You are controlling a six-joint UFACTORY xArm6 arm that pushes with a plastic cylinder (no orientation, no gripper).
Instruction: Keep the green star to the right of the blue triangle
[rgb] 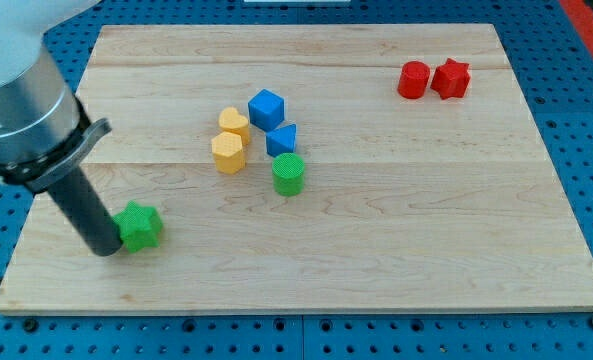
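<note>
The green star [140, 226] lies near the view's bottom left of the wooden board [396, 220]. My tip [107, 250] rests right beside it, touching its left side. The blue triangle [282, 139] sits near the board's middle, well to the right of and above the green star. It stands in a cluster, with a green cylinder [288, 174] just below it and a blue cube [266, 108] just above it.
A yellow heart [234, 124] and a yellow hexagon [228, 153] sit left of the blue triangle. A red cylinder [413, 79] and a red star [451, 79] stand at the view's top right. The board's left edge is close to my tip.
</note>
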